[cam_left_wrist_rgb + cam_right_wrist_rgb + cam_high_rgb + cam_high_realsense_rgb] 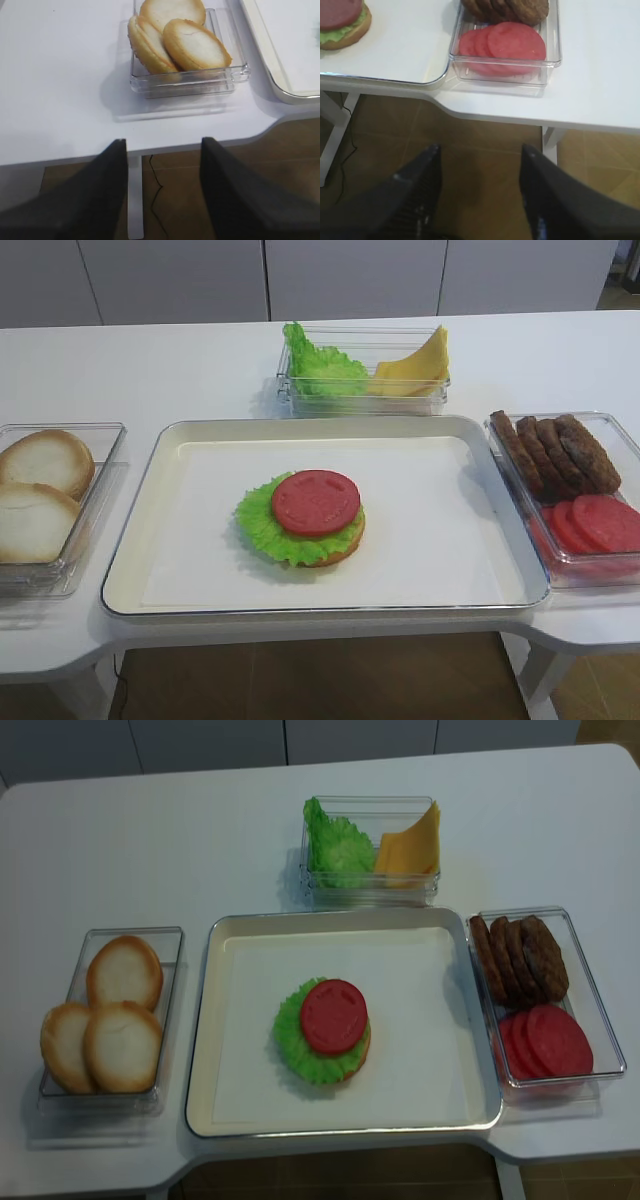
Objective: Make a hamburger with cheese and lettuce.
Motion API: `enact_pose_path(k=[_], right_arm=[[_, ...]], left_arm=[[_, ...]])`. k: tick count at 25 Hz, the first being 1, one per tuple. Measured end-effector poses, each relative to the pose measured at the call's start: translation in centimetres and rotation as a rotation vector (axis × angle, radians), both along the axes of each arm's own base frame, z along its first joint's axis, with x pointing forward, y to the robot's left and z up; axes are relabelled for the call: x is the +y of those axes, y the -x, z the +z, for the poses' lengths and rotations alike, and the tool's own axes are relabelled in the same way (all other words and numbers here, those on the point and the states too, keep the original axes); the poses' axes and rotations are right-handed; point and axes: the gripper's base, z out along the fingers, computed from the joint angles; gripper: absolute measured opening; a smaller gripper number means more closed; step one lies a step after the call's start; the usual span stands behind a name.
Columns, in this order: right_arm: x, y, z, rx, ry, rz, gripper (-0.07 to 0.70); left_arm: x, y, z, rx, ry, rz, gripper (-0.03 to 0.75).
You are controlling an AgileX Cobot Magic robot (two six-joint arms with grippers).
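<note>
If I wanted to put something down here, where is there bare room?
On the tray, bare liner lies left and right of the hamburger, with a narrower strip in front. The white table is open at the back left, beyond the bun box. The right side is crowded: the patty and tomato box sits close against the tray.

Two overheads; wrist views near table (560,350) edge.
</note>
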Motion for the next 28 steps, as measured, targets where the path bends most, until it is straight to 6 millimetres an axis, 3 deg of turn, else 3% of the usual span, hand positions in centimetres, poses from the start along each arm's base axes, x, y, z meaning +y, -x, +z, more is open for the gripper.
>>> enact_pose_path(k=[7, 28], right_arm=[[0.06, -1.06, -0.95, -0.037, -0.007, -0.009, 0.396], [0.05, -0.79, -0.96, -0.058, -0.011, -0.009, 0.395]], left_arm=[[0.00, 0.00, 0.00, 0.000, 0.000, 0.000, 0.352], [0.00, 0.00, 0.00, 0.000, 0.000, 0.000, 0.352]])
